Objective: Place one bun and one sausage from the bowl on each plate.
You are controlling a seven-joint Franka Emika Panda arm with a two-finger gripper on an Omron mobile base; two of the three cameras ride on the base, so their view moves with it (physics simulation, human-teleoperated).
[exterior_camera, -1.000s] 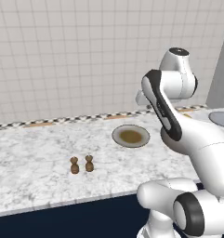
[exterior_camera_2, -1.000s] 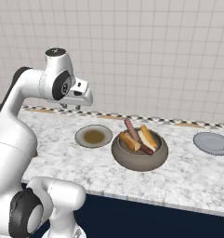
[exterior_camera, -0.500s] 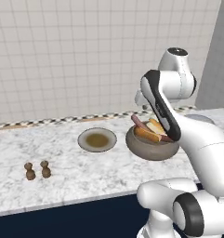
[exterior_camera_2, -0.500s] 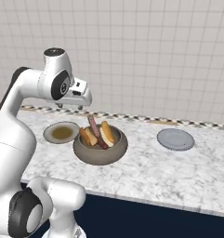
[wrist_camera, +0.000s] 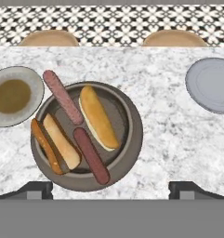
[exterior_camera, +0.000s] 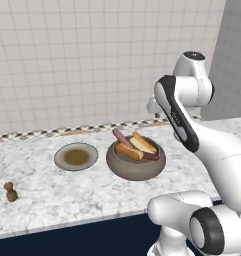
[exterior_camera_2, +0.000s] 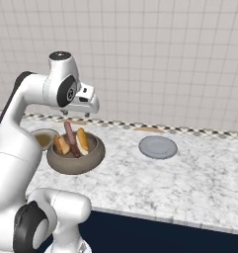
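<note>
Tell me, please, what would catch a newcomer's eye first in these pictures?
First comes the deep brownish-grey bowl in the middle of the marble counter, heaped with buns and sausages, one sausage poking out over its rim. A plate with a brownish centre sits close beside it, and a plain bluish-grey plate lies further off on the other side. The white arm's gripper hangs above the bowl.

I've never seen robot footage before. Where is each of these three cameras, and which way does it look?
Left base view: behind the arm's left, looking forward and down at the bowl; arm at right.
Right base view: behind its right, same counter; arm at left, blue-grey plate beyond.
Hand view: on the hand, straight down at the bowl; gripper fingertips at bottom.
All three share the bowl.
</note>
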